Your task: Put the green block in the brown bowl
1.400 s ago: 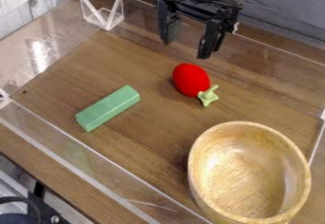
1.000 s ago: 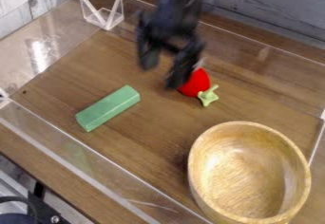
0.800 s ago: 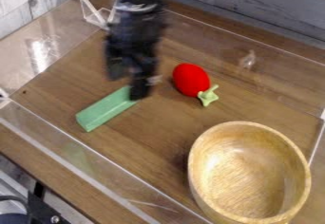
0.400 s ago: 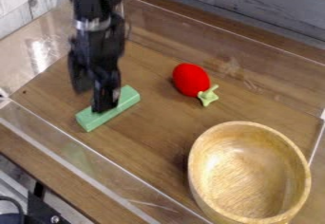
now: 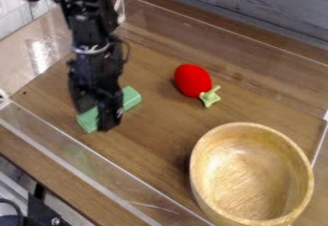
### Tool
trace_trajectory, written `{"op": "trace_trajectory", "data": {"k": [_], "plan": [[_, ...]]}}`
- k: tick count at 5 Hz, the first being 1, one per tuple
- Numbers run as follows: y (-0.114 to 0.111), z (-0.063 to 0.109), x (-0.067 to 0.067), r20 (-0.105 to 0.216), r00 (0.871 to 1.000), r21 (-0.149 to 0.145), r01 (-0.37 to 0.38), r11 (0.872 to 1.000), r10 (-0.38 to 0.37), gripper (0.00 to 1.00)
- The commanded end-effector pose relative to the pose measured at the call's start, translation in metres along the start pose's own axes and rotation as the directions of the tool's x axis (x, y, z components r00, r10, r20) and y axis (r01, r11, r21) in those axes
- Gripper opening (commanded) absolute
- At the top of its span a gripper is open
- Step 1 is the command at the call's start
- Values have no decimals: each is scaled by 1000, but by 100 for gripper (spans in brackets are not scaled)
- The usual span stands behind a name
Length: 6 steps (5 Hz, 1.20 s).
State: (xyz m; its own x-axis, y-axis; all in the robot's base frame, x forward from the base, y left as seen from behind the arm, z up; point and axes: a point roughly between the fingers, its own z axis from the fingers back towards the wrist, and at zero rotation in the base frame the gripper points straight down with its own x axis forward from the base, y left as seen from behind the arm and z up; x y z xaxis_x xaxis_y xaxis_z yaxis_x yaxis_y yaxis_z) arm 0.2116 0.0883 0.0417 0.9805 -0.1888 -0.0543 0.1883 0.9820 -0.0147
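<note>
Camera view: open tool (image 5: 96,116) low over the green block (image 5: 127,100), fingers astride its near end.

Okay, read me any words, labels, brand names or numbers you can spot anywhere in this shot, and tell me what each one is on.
None: no text, number or sign can be read here.
The green block, the red strawberry toy, the brown bowl and the gripper carry no visible markings.
The clear folded stand at the back shows nothing readable either.
</note>
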Motion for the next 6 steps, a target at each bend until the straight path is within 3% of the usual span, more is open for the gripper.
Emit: {"op": "trace_trajectory", "data": {"k": [1, 4, 6], "plan": [[6, 13, 25, 55, 996, 24, 72, 997, -73, 100], [-10, -16, 28, 74, 996, -2, 55, 999, -54, 100], [1, -17, 24, 61, 997, -29, -49, 998, 51, 100]]}}
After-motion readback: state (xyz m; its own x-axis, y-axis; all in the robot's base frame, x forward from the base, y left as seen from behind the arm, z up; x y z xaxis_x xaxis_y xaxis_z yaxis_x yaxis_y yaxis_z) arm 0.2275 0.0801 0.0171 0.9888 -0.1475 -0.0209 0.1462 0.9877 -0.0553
